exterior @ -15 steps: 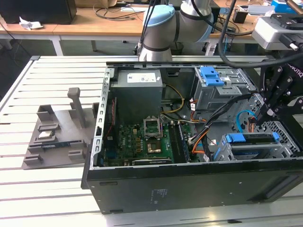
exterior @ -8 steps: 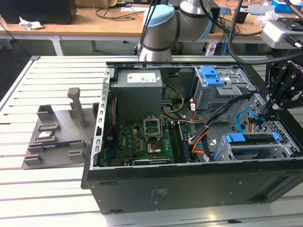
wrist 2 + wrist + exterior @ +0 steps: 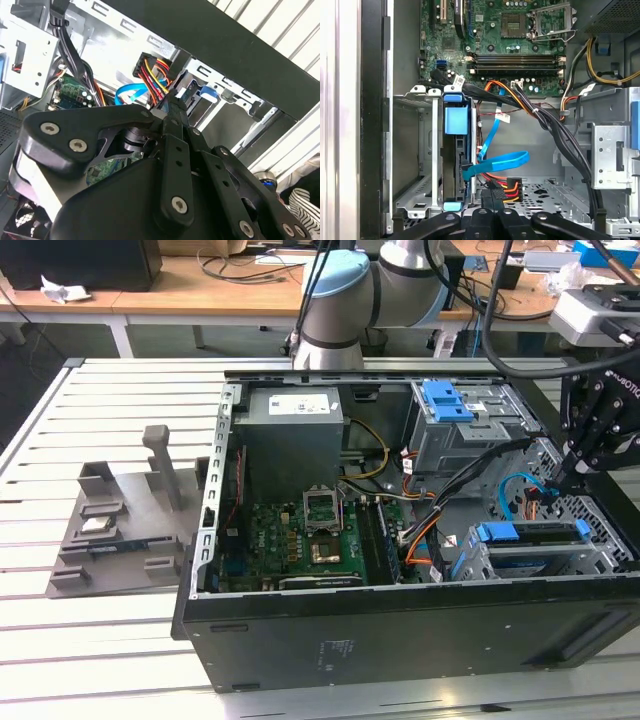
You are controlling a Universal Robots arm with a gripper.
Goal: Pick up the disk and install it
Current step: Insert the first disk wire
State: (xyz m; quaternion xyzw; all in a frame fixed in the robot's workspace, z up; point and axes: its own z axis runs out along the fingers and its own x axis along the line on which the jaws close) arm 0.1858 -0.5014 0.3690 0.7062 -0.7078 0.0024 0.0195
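The disk [image 3: 541,552] sits in the lower drive bay at the front corner of the open computer case [image 3: 400,630], on the exterior view's right, its blue carrier frame [image 3: 530,532] on top. In the first wrist view the disk [image 3: 456,165] stands on edge in that bay, with a blue data cable [image 3: 500,161] and a black power connector [image 3: 501,187] with coloured wires at its end. My gripper [image 3: 575,472] hangs just above that spot. Its fingers are pressed together, the tips [image 3: 491,201] against the power connector [image 3: 150,67], with nothing seen between them.
A grey metal cage with a blue latch [image 3: 450,405] and a grey power-supply box [image 3: 292,425] stand at the back of the case. Black cable bundles [image 3: 555,130] run from the motherboard's edge over the bare case floor. A grey fixture [image 3: 120,510] lies on the slatted table on the exterior view's left.
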